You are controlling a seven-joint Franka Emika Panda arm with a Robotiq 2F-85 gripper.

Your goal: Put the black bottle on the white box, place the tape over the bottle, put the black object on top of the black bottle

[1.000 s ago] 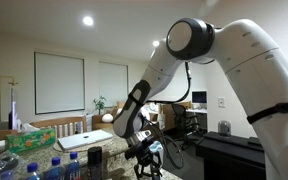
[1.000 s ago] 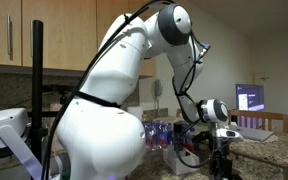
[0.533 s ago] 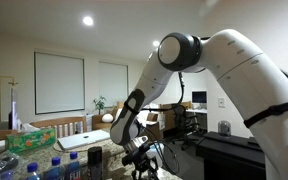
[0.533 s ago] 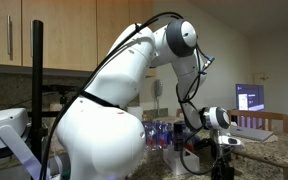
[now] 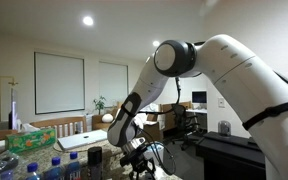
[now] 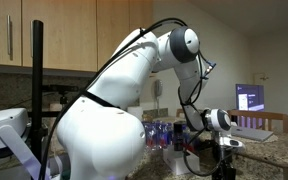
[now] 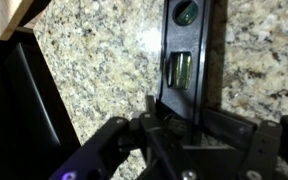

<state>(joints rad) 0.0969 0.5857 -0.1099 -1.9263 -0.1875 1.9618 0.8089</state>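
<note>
In the wrist view my gripper [image 7: 187, 118] is shut on the black object [image 7: 184, 55], a flat black bar with green vials like a small level. It hangs just above the speckled granite counter [image 7: 94, 70]. In both exterior views the gripper [image 5: 140, 162] [image 6: 220, 160] sits low over the counter at the end of the bent white arm. A small dark cylinder, apparently the black bottle [image 5: 94, 158], stands just left of the gripper. A closed pale laptop [image 5: 84, 140] lies behind it. No tape shows in any view.
Clear plastic bottles with blue caps [image 5: 29, 168] [image 6: 164, 132] stand on the counter close to the arm. A black panel [image 7: 24, 100] and a pale cardboard edge [image 7: 9, 15] border the wrist view's left side. A lit monitor [image 6: 252, 97] stands behind.
The arm's elbow has swung lower and the gripper has shifted slightly across the counter, still holding the black object. The jaws have not changed.
</note>
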